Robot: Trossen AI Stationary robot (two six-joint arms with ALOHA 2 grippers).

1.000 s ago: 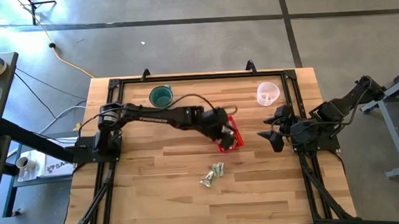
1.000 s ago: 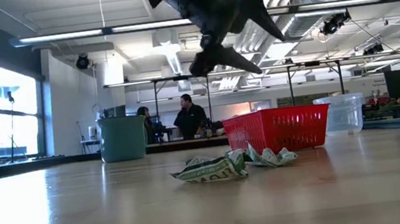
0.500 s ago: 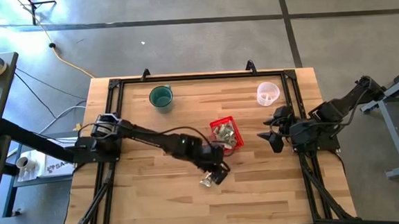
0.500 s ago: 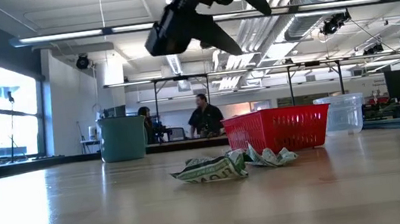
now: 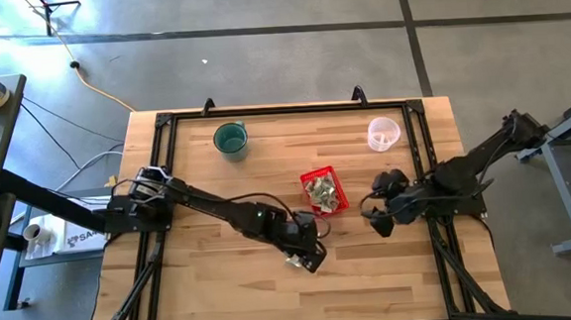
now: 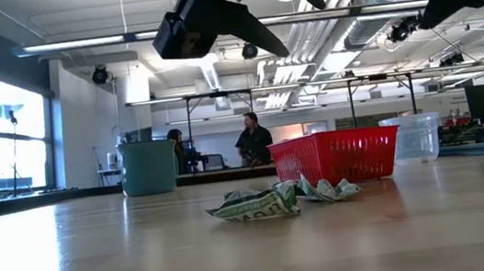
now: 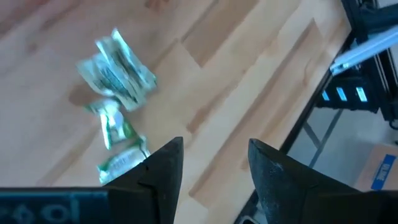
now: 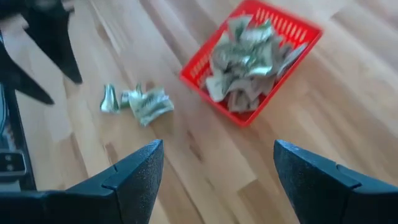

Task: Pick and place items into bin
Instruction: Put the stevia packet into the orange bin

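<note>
A few crumpled green-and-whitish pieces (image 6: 273, 199) lie loose on the wood, near the table's near edge. They also show in the left wrist view as pieces (image 7: 117, 70) and in the right wrist view as pieces (image 8: 138, 102). More pieces (image 8: 244, 62) fill the red basket (image 5: 340, 202), which stands at mid-table. My left gripper (image 5: 309, 252) hangs open above the loose pieces (image 5: 294, 261) without touching them; its fingers (image 7: 163, 167) frame bare wood beside them. My right gripper (image 5: 376, 214) is open and hovers to the right of the basket (image 8: 199, 81).
A teal cup (image 5: 231, 139) stands toward the far left and a clear cup (image 5: 383, 132) toward the far right. A black frame (image 5: 419, 152) runs along the table's edges. Bare wood lies left of the loose pieces. People stand in the room beyond the table (image 6: 252, 143).
My left gripper has swung from above the red basket toward the near edge and now hangs over the loose pieces. Pieces that the arm covered now show in the basket. My right gripper has shifted a little toward the basket.
</note>
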